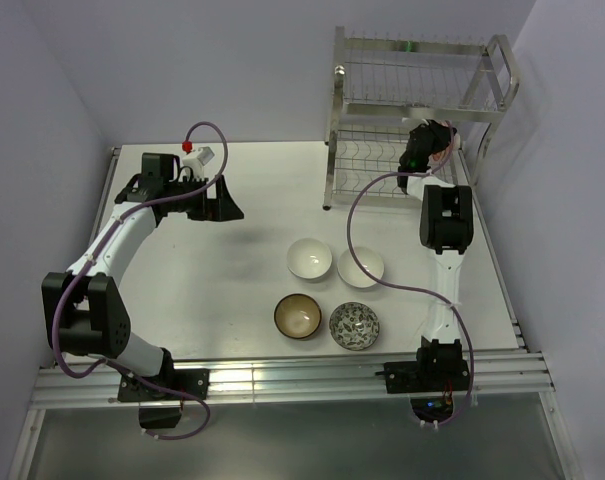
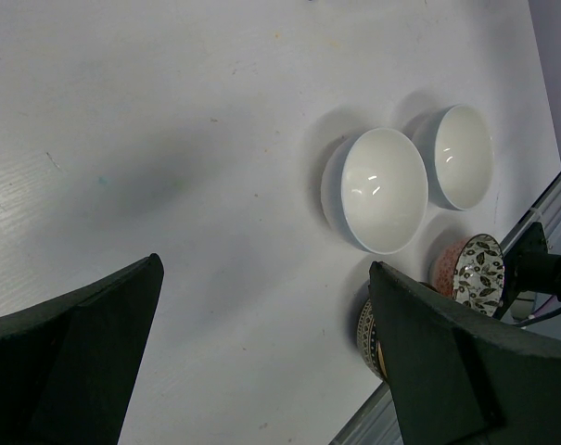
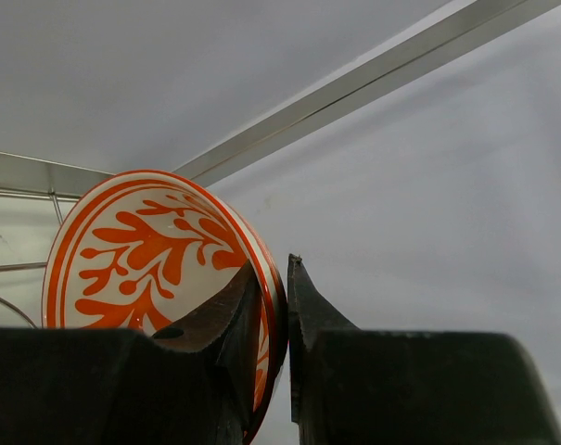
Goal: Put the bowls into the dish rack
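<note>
My right gripper (image 3: 273,306) is shut on the rim of the orange-red patterned bowl (image 3: 141,250), which stands on edge. In the top view this gripper (image 1: 437,143) is at the lower tier of the silver dish rack (image 1: 422,110). Two white bowls (image 1: 309,258) (image 1: 361,266), a dark brown bowl (image 1: 298,316) and a grey-white patterned bowl (image 1: 354,325) sit upright mid-table. My left gripper (image 1: 227,207) hovers open over bare table to their left. Its wrist view shows the white bowls (image 2: 382,190) (image 2: 463,156), the patterned bowl (image 2: 475,272) and the brown bowl (image 2: 368,326), half hidden behind the right finger.
A rack frame bar (image 3: 354,93) runs diagonally just behind the held bowl, and a curved wire (image 3: 20,269) lies to its left. The rack stands at the table's far right against the wall. Aluminium rails (image 1: 282,380) line the near edge.
</note>
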`<state>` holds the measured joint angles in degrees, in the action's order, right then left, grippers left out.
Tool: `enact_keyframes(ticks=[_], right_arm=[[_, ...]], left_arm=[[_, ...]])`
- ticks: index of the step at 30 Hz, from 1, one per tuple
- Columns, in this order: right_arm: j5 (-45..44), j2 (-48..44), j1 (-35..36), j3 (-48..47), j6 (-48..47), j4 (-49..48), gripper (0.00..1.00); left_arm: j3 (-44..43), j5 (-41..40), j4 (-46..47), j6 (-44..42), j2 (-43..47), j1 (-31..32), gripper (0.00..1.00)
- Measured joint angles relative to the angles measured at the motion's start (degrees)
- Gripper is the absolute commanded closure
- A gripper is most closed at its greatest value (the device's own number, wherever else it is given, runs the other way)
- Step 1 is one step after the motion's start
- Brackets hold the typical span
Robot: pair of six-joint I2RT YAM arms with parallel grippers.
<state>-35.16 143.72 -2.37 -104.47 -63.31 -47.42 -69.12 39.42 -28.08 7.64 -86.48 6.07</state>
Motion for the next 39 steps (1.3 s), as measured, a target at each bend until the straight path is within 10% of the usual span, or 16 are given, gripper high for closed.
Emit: enact_keyframes(ticks=[24, 31, 39], right_arm=[[-3.43, -0.63, 2.49, 0.17, -2.32, 3.74, 0.92], [-4.28, -0.74, 3.80, 0.11, -0.59, 7.02, 0.54], [-4.35, -0.76, 4.68, 0.11, 0.48, 9.66, 0.37]], left_arm=[[0.02, -0.02, -0.02, 0.09, 0.00, 0.00, 0.00], [0.02, -0.02, -0.02, 0.09, 0.00, 0.00, 0.01], [0.02, -0.02, -0.04, 0.09, 0.00, 0.00, 0.01]])
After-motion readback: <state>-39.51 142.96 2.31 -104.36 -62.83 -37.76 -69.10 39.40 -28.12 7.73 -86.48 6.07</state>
